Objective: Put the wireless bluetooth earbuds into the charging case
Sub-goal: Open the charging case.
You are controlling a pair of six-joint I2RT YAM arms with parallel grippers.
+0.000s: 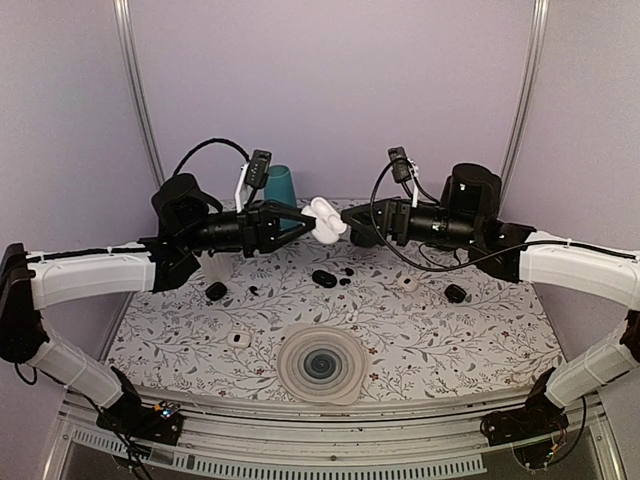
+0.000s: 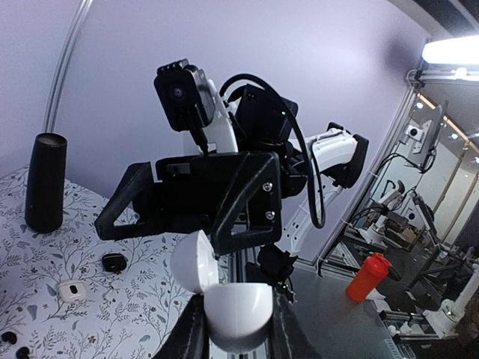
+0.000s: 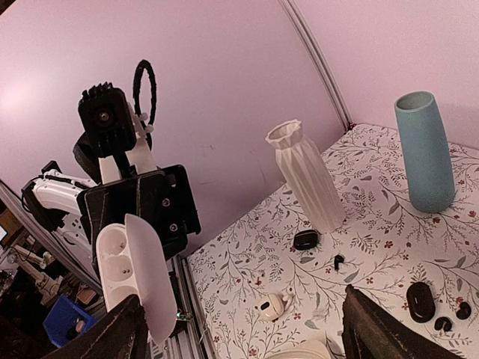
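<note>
My left gripper (image 1: pixel 314 221) is shut on the lower half of a white charging case (image 1: pixel 326 218), held up in the air over the back of the table with its lid hinged open. In the left wrist view the case (image 2: pixel 236 305) sits between my left gripper (image 2: pixel 236 329). In the right wrist view the case (image 3: pixel 129 269) shows two empty wells. My right gripper (image 1: pixel 352 229) is open and empty, right next to the case; its jaws stand wide apart (image 3: pixel 243 333). Small black earbuds (image 1: pixel 345 277) lie on the table beside a closed black case (image 1: pixel 323 278); they also show in the right wrist view (image 3: pixel 444 323).
A teal vase (image 1: pixel 281 186) and a white ribbed vase (image 3: pixel 307 179) stand at the back. Black cases (image 1: pixel 216 291) (image 1: pixel 455 293), white cases (image 1: pixel 237 339) (image 1: pixel 408 284) and a loose black earbud (image 3: pixel 338 261) lie on the floral mat. A round ribbed dish (image 1: pixel 320 365) sits near the front.
</note>
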